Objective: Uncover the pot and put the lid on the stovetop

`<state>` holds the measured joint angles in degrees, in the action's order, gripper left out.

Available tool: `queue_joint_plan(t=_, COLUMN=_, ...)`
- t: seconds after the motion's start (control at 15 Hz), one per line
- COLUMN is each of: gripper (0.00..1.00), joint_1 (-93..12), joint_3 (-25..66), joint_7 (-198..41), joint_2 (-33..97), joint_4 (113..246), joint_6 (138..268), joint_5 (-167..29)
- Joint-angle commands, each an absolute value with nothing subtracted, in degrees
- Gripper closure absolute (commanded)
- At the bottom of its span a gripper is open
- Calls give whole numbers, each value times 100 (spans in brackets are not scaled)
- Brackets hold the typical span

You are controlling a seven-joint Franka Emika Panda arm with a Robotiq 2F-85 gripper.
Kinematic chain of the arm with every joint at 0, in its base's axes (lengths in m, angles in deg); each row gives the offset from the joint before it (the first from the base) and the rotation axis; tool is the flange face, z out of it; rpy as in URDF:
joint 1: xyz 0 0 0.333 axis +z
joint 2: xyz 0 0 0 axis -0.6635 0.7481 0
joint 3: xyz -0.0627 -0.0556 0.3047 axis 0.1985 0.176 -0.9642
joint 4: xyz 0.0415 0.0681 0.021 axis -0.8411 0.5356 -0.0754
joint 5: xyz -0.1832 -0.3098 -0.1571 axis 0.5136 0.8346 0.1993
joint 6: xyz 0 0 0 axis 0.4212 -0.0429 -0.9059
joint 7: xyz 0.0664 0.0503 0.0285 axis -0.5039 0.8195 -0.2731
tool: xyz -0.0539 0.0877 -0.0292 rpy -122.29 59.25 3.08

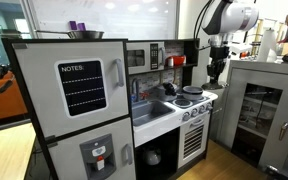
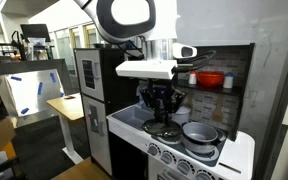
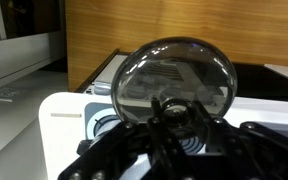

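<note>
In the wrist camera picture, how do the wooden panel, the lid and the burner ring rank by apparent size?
Largest: wooden panel.
Then the lid, enlarged by sitting right at the camera.
Smallest: burner ring, though the lid hides most of it, so unsure.

The pot sits on the stovetop; the lid hangs at its ten o'clock, the sink at nine.

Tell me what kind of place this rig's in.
Likely a lab or office, not a real kitchen: the white stovetop and sink belong to a toy play kitchen, its fridge door carries a NOTES chalkboard, and a desk stands nearby.
</note>
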<state>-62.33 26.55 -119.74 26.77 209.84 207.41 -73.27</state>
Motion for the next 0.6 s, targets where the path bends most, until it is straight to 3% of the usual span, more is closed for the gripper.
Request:
queue_joint_plan(t=0.0, gripper=92, joint_1=-6017, joint_3=2694, joint_7=-11876, joint_2=2435, joint_4=21233, joint_6=20693, joint_5=-7099)
queue_joint_plan(t=0.53, gripper=92, joint_1=-5725, joint_3=2571, joint_7=-11977, joint_2=2651, joint_4=21216, joint_6=20708, joint_5=-7154)
